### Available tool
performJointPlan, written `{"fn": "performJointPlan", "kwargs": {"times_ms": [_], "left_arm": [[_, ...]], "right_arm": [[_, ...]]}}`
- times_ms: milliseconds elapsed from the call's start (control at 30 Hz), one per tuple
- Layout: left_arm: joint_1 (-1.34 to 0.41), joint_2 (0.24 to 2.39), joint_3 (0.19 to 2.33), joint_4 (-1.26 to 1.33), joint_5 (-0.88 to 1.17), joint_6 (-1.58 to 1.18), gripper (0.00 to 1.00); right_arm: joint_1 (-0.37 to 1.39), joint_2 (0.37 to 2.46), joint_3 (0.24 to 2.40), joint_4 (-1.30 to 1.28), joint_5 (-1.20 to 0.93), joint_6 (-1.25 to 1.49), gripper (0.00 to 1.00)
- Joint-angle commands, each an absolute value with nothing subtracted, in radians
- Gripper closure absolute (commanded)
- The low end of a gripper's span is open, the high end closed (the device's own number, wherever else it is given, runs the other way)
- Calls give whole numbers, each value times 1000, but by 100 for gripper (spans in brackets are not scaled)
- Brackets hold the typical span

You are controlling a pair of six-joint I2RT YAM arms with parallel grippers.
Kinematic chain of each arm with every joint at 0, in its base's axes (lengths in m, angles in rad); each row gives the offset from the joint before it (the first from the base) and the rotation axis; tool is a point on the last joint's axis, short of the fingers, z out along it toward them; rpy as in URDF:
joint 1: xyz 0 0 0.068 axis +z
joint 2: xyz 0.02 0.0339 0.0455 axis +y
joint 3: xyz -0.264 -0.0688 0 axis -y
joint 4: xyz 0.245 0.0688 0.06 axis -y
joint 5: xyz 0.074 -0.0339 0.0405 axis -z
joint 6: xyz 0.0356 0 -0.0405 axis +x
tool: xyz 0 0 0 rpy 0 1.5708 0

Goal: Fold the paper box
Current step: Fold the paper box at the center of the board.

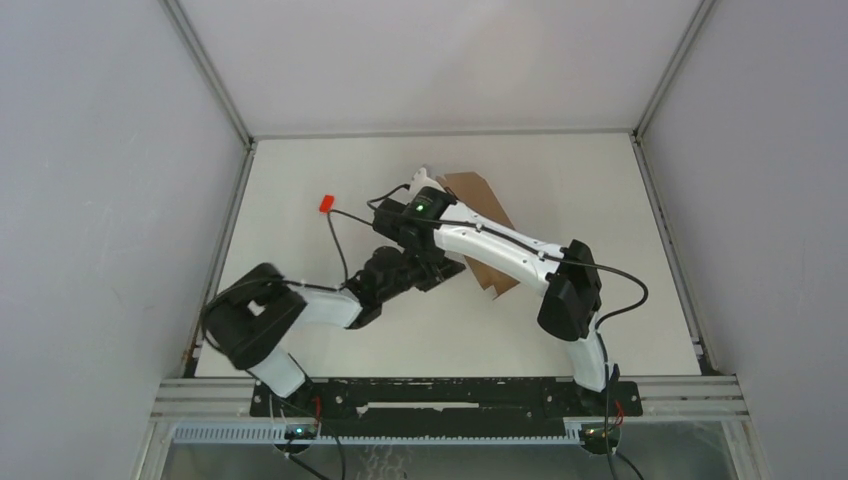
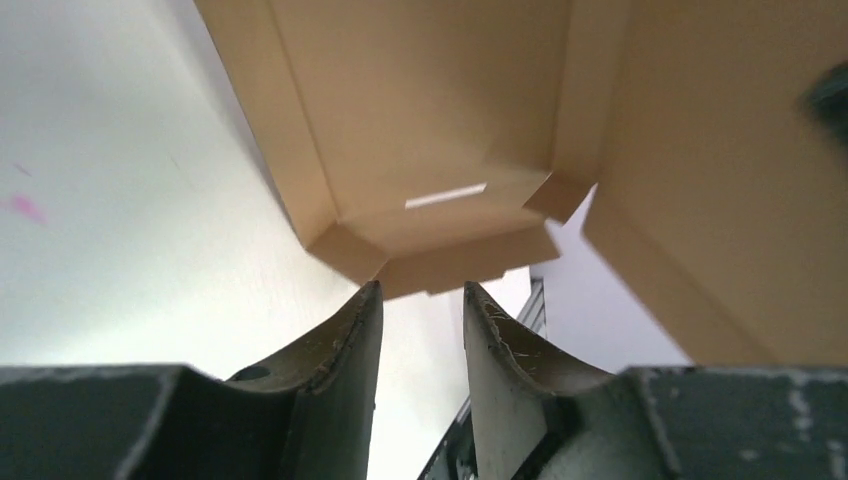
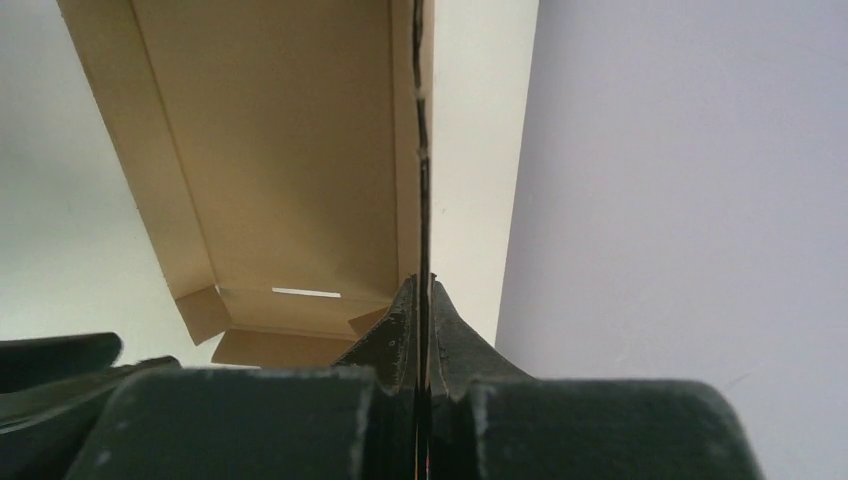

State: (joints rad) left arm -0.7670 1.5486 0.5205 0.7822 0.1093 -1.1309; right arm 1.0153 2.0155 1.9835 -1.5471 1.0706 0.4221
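The paper box [image 1: 478, 195] is brown cardboard, partly folded, lying under my right arm near the table's middle. In the right wrist view the box [image 3: 290, 150] shows its inside, with a slit and small corner flaps. My right gripper [image 3: 423, 287] is shut on the box's upright side wall, seen edge-on between the fingers; in the top view it [image 1: 437, 252] is at the box's left edge. My left gripper [image 2: 420, 290] is open, its fingertips just under the end flap of the box [image 2: 440, 110]. In the top view the left gripper [image 1: 447, 270] sits beside the right one.
A tiny red block [image 1: 326, 203] lies on the white table [image 1: 330, 160] left of the box. Grey walls enclose the table on three sides. A metal rail [image 1: 690, 320] runs along the right edge.
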Motion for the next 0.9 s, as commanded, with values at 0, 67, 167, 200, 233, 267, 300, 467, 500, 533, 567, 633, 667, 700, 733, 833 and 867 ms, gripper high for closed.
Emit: {"fn": "performJointPlan", "kwargs": {"times_ms": [0,67,167,200,233,267,300,467,500,533,567,633,667,700,733,833,867], "left_arm": [[-844,1710,570,1044,99,-1250,61],[-845,1764,584,1115,94,-1276,62],[-842,1810,606,1197,81,-1286,62],[-842,1826,614,1209,79,-1284,62],[-841,1842,625,1220,77,-1286,63],[-838,1861,633,1238,78,-1291,64],[-838,1881,639,1263,77,-1297,65],[-826,1949,659,1328,84,-1320,71],[-825,1956,659,1330,83,-1322,73],[-824,1961,657,1330,82,-1321,74],[-823,1965,655,1332,81,-1321,75],[-824,1971,649,1333,79,-1321,77],[-824,1973,645,1334,78,-1321,77],[-824,1976,641,1334,75,-1320,78],[-823,1980,638,1334,73,-1321,79],[-824,1994,625,1337,66,-1327,80],[-822,1998,621,1337,64,-1328,80]], "right_arm": [[1036,2034,2022,-1585,1094,438,100],[1041,2033,2021,-1593,1089,445,100],[1045,2025,2004,-1592,1077,452,100],[1048,2022,1996,-1590,1076,451,100],[1051,2021,1989,-1589,1072,452,100],[1052,2019,1982,-1588,1066,451,100],[1057,2017,1978,-1588,1061,454,100],[1073,2011,1953,-1585,1048,462,100],[1075,2012,1952,-1585,1047,463,100],[1077,2013,1950,-1584,1047,467,100],[1076,2011,1948,-1582,1045,466,100],[1075,2009,1947,-1577,1041,463,100],[1075,2008,1947,-1576,1037,462,100],[1076,2008,1949,-1576,1033,458,100],[1075,2008,1952,-1578,1034,457,100],[1076,2011,1959,-1596,1043,463,100],[1076,2012,1958,-1598,1045,462,100]]}}
